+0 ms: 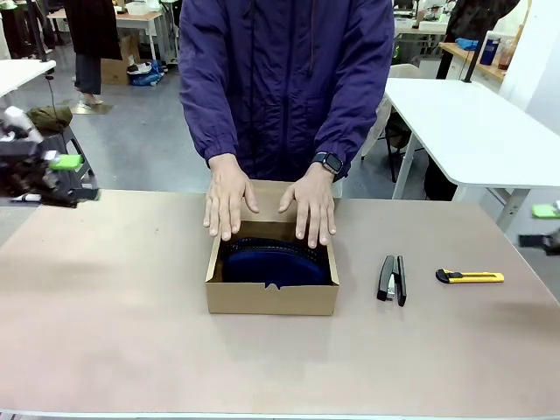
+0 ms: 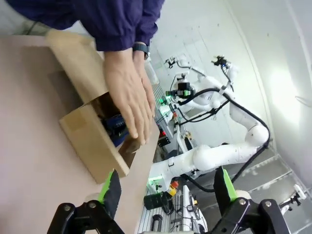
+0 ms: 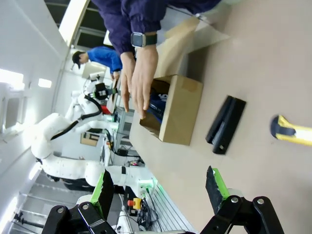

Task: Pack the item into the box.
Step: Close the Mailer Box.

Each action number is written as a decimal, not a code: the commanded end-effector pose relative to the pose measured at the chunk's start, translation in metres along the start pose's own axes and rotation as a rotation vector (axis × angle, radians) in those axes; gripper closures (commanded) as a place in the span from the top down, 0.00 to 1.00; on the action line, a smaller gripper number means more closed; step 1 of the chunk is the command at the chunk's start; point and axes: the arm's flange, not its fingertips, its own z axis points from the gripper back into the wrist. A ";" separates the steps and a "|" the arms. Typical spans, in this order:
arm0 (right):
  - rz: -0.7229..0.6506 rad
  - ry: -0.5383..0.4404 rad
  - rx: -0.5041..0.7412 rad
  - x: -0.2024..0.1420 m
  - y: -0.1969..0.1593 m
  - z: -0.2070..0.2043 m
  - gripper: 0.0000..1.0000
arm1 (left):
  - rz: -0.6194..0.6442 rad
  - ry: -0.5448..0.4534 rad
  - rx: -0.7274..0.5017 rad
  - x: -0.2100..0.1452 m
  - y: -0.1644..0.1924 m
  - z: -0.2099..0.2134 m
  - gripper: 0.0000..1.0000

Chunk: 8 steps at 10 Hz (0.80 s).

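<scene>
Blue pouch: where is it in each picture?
Front view: navy pouch inside the cardboard box, table middle.
Left wrist view: pouch peeks from the box, left of centre.
Right wrist view: pouch in the box, above centre.
Shared landmark: the person's wristwatch.

The box [image 1: 271,299] sits mid-counter [image 1: 105,306], with the item [image 1: 276,265] lying inside it. A person [image 1: 284,79] stands at the far side, left-side hand [image 1: 226,199] and right-side hand [image 1: 309,208] held side by side above the open box. A stapler [image 1: 392,279] lies right of the box, a utility knife [image 1: 470,276] farther right.
</scene>
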 end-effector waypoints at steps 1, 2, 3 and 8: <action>0.007 -0.017 -0.035 0.023 0.026 -0.050 1.00 | 0.000 0.032 0.053 0.021 -0.013 -0.036 1.00; 0.020 0.003 -0.043 0.027 0.035 -0.078 1.00 | -0.005 0.032 0.080 0.026 -0.014 -0.055 1.00; 0.037 0.010 -0.049 0.033 0.041 -0.105 1.00 | -0.004 0.046 0.077 0.030 -0.013 -0.074 1.00; 0.140 0.031 -0.051 0.047 0.038 -0.184 1.00 | 0.045 0.043 0.159 0.037 0.020 -0.139 1.00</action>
